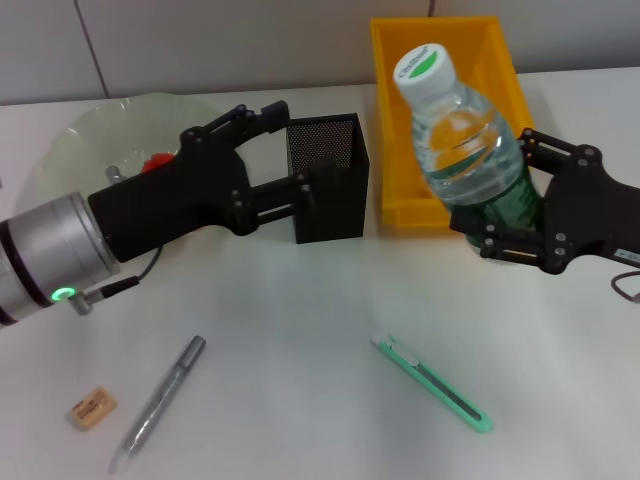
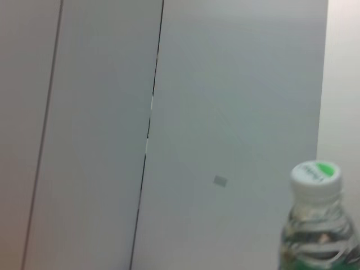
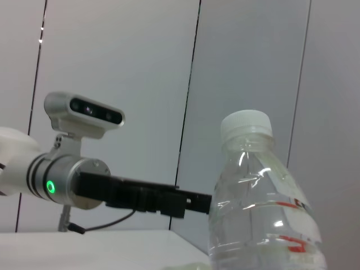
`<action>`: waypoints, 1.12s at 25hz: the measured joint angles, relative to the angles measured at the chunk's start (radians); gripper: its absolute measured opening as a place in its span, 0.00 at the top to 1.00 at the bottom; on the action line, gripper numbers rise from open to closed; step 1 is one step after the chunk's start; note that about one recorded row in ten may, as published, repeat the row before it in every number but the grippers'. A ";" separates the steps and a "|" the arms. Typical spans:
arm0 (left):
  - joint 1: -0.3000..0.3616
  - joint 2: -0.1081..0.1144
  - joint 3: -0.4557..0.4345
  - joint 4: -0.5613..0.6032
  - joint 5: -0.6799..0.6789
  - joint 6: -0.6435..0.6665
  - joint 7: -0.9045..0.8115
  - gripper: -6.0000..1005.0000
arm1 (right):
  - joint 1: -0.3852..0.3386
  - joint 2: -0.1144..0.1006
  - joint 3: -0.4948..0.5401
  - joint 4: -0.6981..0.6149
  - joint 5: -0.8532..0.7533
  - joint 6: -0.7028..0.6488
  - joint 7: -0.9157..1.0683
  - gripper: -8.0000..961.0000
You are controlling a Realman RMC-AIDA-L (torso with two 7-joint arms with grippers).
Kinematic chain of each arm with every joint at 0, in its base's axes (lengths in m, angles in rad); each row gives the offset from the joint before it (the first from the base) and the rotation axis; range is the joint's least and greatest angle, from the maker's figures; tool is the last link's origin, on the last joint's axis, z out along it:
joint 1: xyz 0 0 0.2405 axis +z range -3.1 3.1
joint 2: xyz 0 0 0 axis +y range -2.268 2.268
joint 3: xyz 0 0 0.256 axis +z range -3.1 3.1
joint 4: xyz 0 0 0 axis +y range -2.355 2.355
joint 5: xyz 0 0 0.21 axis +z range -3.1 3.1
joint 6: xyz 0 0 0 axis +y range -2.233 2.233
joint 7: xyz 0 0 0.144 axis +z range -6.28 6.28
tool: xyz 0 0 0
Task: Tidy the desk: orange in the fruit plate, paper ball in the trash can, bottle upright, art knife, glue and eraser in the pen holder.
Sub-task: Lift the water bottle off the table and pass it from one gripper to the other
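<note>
A staged desk in a lab or office test bay — a plain white table (image 1: 300,330) set against a wall of grey panels (image 2: 101,112) with dark vertical seams. Desk goods mark the setting: a black mesh pen holder (image 1: 330,180), a pen (image 1: 160,400), an eraser (image 1: 92,408), a green art knife (image 1: 432,383) — and a yellow bin (image 1: 385,130).

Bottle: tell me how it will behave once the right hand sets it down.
The bottle, gripped low by the right hand, looks mostly empty, so probably light. Tall and narrow, it may tip if released tilted. Its round clear plastic body would likely roll if it falls and may flex under a hard squeeze.
</note>
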 joint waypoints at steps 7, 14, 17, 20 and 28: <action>-0.010 -0.001 0.089 -0.045 -0.125 -0.001 0.026 0.15 | 0.034 0.002 -0.005 0.024 -0.025 0.023 -0.001 0.20; -0.008 -0.001 0.202 -0.072 -0.299 0.001 0.041 0.15 | 0.063 0.003 -0.005 0.043 -0.027 0.039 -0.001 0.20; -0.006 -0.001 0.223 -0.074 -0.329 0.001 0.041 0.15 | 0.079 0.005 -0.005 0.056 -0.029 0.044 -0.004 0.20; -0.004 -0.001 0.252 -0.079 -0.364 0.000 0.043 0.15 | 0.102 0.006 -0.008 0.078 -0.032 0.045 -0.015 0.20; 0.009 -0.001 0.274 -0.084 -0.414 0.024 0.041 0.16 | 0.119 0.008 -0.044 0.090 -0.032 0.052 -0.022 0.20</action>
